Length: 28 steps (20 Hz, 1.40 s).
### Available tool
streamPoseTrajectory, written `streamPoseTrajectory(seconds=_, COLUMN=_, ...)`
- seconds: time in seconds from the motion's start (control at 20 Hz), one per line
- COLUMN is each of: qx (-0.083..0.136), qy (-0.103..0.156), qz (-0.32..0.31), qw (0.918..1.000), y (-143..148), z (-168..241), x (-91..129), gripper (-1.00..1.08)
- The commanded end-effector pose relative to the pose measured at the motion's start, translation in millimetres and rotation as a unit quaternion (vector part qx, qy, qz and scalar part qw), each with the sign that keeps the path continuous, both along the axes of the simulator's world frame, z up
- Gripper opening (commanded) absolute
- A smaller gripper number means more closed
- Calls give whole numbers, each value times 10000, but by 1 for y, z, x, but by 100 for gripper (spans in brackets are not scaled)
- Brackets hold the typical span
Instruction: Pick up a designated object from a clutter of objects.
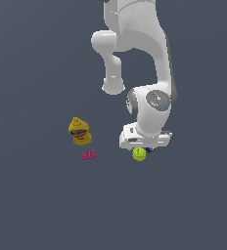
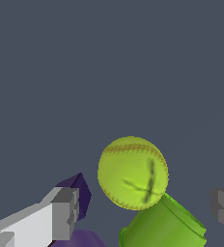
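Spanning the ball (image 2: 133, 172), the gripper (image 2: 145, 210) stands open, one finger (image 2: 61, 214) on each flank and neither touching it. Exterior view: the ball sits just below the hand, right of centre. It is yellow-green, round, seamed, and rests against the green cup (image 2: 164, 225).

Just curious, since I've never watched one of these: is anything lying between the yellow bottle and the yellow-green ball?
Only the green cup, against the ball, and the pink brick, set nearer the yellow bottle. The floor from there to the cup is bare, as the exterior view shows.
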<state>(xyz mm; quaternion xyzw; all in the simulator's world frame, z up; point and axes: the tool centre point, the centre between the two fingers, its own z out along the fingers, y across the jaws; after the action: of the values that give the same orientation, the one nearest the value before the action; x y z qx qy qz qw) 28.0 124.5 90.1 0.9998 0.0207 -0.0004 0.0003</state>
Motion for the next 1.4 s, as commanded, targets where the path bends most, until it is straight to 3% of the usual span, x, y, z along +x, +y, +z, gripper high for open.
streamPoseTrajectory(seconds=0.0, qx=-1, qy=4, qz=0, qw=10000, y=0, z=-6, x=0, gripper=100)
streamPoseTrajectory(seconds=0.65, qx=2, qy=-2, qz=-3, qw=10000, y=1, z=-49, x=0, gripper=100)
streamPoseTrajectory(seconds=0.7, qx=2, qy=-2, qz=-3, qw=10000, y=1, z=-49, x=0, gripper=-100)
streamPoseTrajectory(seconds=1.35, qx=3, qy=-5, qz=-2, qw=10000, y=1, z=-46, x=-1, gripper=-100)
